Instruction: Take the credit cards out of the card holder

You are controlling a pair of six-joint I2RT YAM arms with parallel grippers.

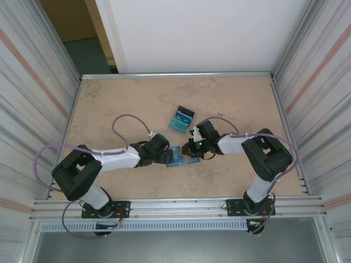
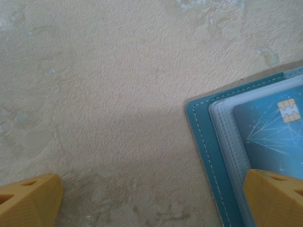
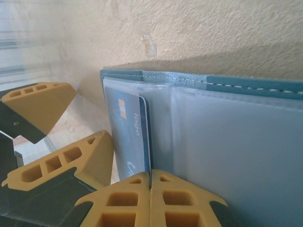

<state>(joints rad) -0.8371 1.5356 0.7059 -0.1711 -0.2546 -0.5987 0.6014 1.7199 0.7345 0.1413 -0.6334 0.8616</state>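
Mid-frame from above lies the card holder [image 1: 176,158]. Our right gripper [image 3: 150,187] is clenched on the edge of the blue credit card [image 3: 132,142], our left gripper [image 2: 154,201] splayed wide — so thin a pinch could slip, or drag it along.

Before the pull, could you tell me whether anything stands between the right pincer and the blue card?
Nothing visible does: the right pincer is shut on the edge of the blue card. The clear pocket of the card holder covers the rest, and a left pincer finger sits over that half, possibly pinning it.
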